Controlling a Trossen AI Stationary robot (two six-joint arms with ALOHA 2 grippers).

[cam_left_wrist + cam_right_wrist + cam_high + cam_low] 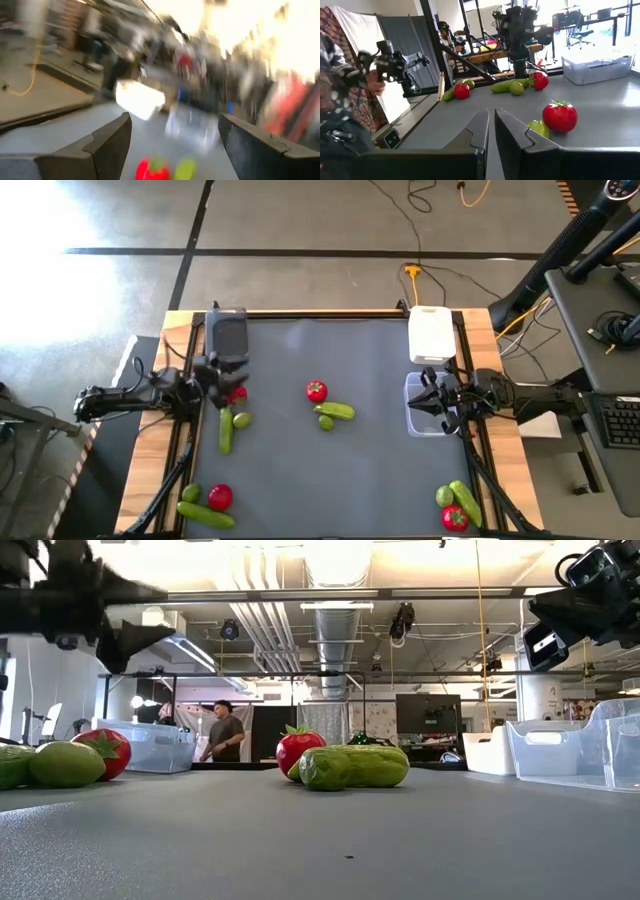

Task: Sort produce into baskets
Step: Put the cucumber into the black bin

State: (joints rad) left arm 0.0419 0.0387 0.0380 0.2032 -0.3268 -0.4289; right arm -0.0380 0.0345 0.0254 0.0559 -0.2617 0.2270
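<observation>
Produce lies in four groups on the grey mat. A tomato (316, 391), a cucumber (336, 411) and a lime (326, 423) are at the centre. A tomato (237, 393), lime (242, 419) and cucumber (226, 432) lie by the left arm. More pieces lie at the near left (220, 497) and near right (456, 517). The dark grey basket (227, 332) stands far left, the white basket (432, 333) far right and the clear basket (412, 418) at the right. My left gripper (175, 120) hangs open above the left edge. My right gripper (491, 111) is shut over the clear basket.
Wooden borders (150, 450) frame the mat. Cables (420, 275) run over the floor beyond the far edge. A desk with a keyboard (620, 420) stands to the right. A person (224, 732) stands in the room behind the table. The mat's middle strip between the groups is bare.
</observation>
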